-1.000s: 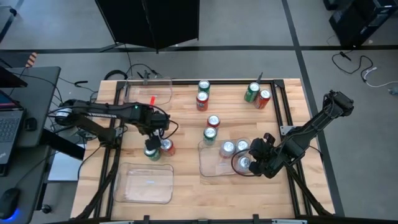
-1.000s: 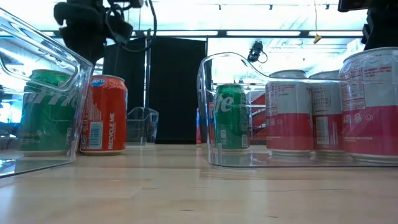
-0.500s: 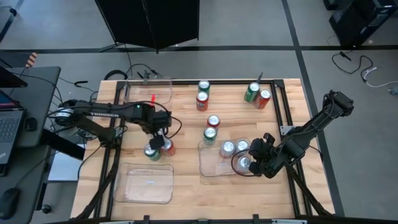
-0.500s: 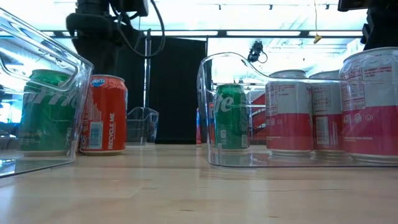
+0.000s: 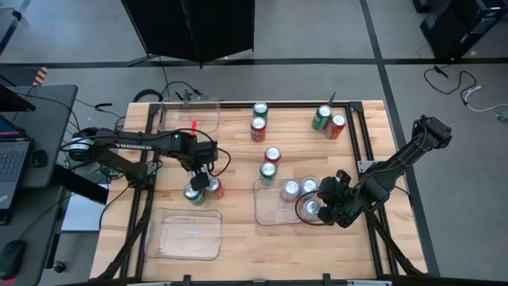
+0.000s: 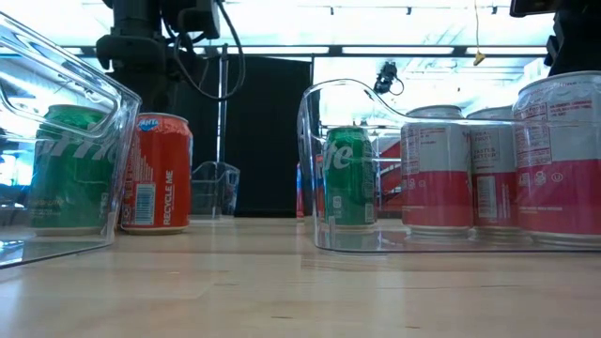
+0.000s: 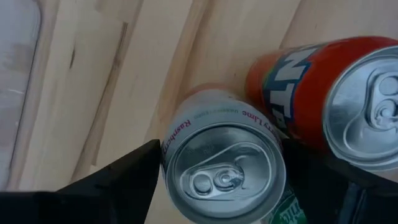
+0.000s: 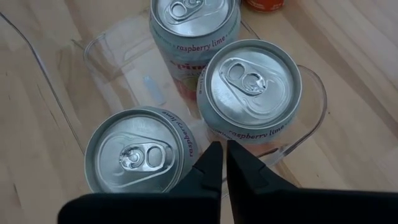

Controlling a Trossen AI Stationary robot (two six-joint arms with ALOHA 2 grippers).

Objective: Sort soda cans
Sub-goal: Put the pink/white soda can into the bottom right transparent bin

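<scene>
Cans are spread over the wooden table (image 5: 238, 230): pairs stand at the far side, two near the middle, and three silver-white ones stand inside the clear tray (image 5: 270, 208) at the right. The left gripper (image 5: 198, 181) hangs with its fingers spread wide above a silver-topped can (image 7: 222, 168), which touches a red can (image 7: 329, 102) just beside it; it holds nothing yet. The right gripper (image 8: 224, 163) is clenched on nothing, above the three cans (image 8: 254, 87) in the tray. I judge a can stiff but thin-walled and smooth, so it may slip or dent. The best hold is on the round side wall, at about middle height, with the fingers clear of the neighbour.
</scene>
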